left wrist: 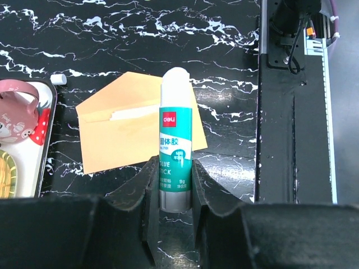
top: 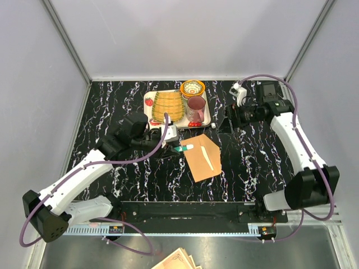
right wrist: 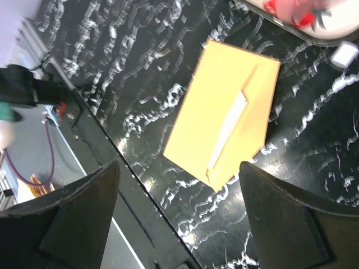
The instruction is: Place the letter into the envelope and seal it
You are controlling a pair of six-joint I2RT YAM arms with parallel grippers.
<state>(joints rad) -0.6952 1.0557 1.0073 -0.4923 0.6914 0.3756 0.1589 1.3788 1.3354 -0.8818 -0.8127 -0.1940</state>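
From above, the glue stick (top: 185, 148) is only a teal sliver. The left wrist view shows the left gripper (left wrist: 174, 168) clamped on its lower body. The stick points at the envelope (left wrist: 120, 131), which lies flat on the table (top: 112, 101) just near of the tray (top: 208, 115). The right gripper (right wrist: 179, 168) hangs nearby, fingers wide apart, touching nothing.

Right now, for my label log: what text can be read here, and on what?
"deli": red badge on the glue stick held in the left end effector.
"固体胶": same label.
"GLUE STICK": lower, same label.
"9g": beside that.
Remaining label print: too small to read.
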